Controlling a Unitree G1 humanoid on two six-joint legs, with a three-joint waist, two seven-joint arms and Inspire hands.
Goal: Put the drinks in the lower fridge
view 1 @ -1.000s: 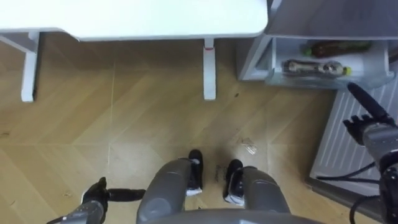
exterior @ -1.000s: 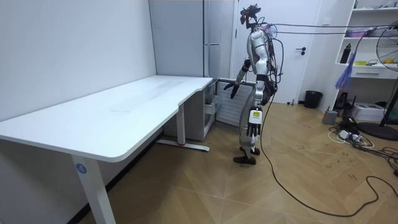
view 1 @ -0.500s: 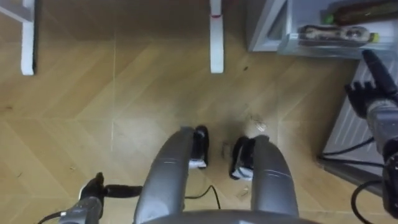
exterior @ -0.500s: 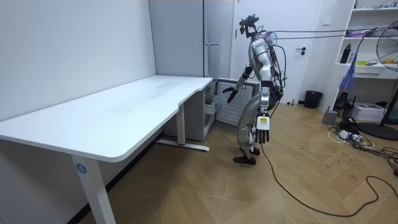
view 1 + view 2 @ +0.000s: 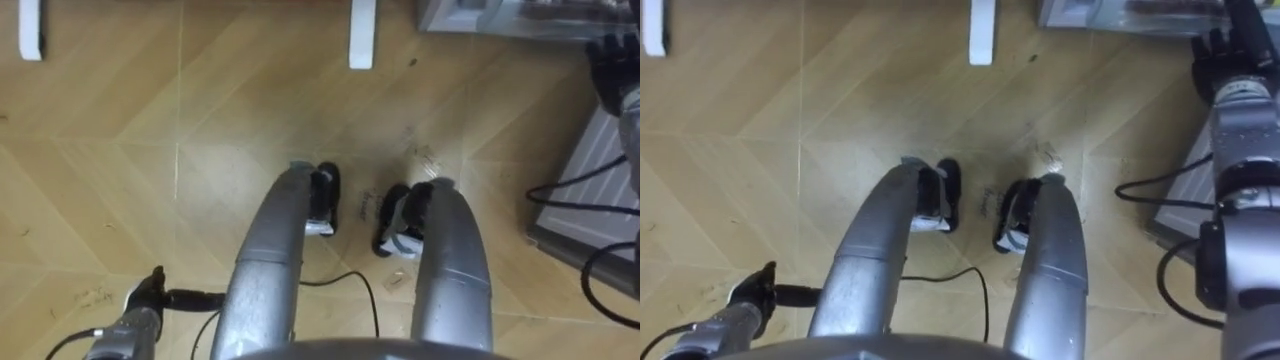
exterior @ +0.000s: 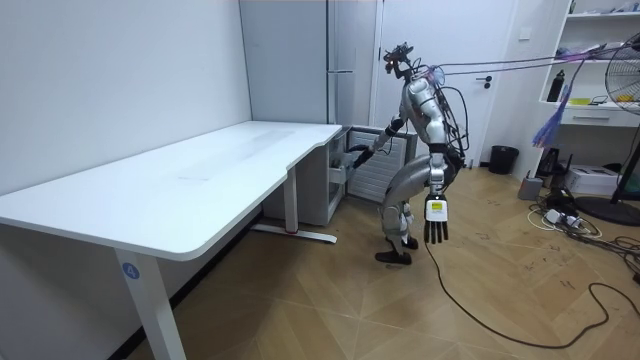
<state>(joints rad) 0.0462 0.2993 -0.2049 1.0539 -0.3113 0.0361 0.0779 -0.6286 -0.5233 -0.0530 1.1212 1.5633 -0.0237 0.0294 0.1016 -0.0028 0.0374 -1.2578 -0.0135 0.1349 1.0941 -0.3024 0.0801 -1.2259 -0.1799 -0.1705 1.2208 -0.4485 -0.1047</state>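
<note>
The tall grey fridge (image 6: 340, 60) stands beyond the desk with its lower drawer (image 6: 350, 160) pulled out. In the eye views that drawer (image 5: 470, 10) shows as a strip at the top edge, and a blurred bottle (image 5: 1170, 8) lies in it. My right hand (image 5: 1225, 50) is held out beside the drawer, fingers relaxed and open, holding nothing. It is seen reaching at the drawer (image 6: 357, 152) in the room view. My left hand (image 5: 150, 295) hangs low by my side, fingers straight and empty (image 6: 434, 218). I stand bent forward in front of the fridge.
A ribbed white door panel (image 5: 600, 170) stands open on my right. The white desk (image 6: 200, 170) is to my left; its leg feet (image 5: 361, 35) rest on the wood floor ahead. A bin (image 6: 503, 158), fan and shelves stand behind me.
I have bent further forward, so the eye view has swung down toward my legs. My left arm has dropped to hang straight down. My right hand has reached nearer the drawer.
</note>
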